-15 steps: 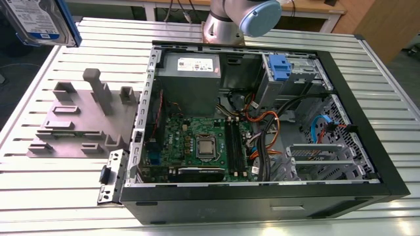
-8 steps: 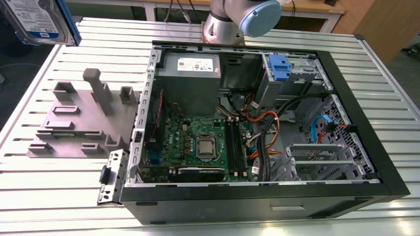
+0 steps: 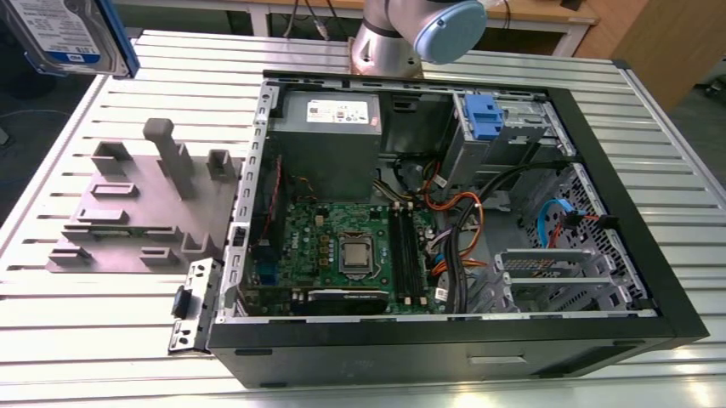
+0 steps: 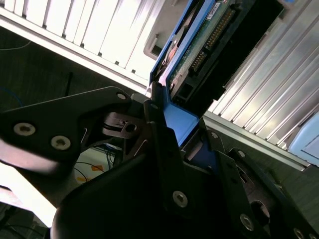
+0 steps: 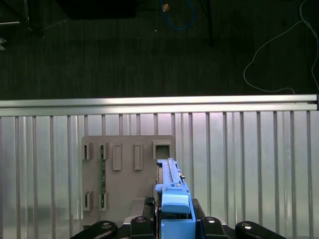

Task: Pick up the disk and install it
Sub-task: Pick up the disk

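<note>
Grasping the disk (image 3: 70, 34) by one end of its blue plastic bracket, the gripper (image 4: 182, 127) is clenched on it, jaws pressed to either side of the bracket in the second wrist view. Location: aloft, well apart from the open computer case (image 3: 454, 357), off to the exterior view's left of it, with the grey slotted fixture (image 3: 136, 204) lying between case and disk on the ribbed surface (image 3: 68, 340). Hazards, as judged: a hold on plastic at one end may let the drive tilt or slip, and orange and black cables (image 3: 460, 217) inside the case could snag it. Appearance: flat silver drive, white-and-blue label, blue frame, green circuit board with connector pins on the underside.
</note>
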Robot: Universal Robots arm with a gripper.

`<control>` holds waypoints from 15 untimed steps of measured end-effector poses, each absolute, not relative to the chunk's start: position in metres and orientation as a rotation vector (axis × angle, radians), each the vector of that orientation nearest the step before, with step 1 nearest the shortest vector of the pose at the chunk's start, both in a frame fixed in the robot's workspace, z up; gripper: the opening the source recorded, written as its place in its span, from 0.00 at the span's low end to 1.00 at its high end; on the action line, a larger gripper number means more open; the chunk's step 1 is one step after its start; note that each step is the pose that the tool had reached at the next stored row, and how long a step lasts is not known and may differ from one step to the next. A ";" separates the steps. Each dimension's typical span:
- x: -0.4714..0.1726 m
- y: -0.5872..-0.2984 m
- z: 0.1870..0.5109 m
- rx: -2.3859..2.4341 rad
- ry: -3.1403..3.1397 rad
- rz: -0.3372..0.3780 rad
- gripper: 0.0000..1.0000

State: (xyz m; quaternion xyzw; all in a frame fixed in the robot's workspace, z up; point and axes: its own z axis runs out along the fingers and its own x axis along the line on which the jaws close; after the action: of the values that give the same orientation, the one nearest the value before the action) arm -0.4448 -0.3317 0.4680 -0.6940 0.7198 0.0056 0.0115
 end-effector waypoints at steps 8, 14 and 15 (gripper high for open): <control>-0.445 -0.332 0.471 -2.165 2.245 0.017 0.36; -0.445 -0.332 0.472 -2.165 2.245 0.017 0.36; -0.445 -0.332 0.472 -2.165 2.245 0.017 0.36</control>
State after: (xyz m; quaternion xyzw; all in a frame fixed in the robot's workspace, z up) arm -0.4448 -0.3317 0.4717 -0.6940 0.7198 0.0055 0.0115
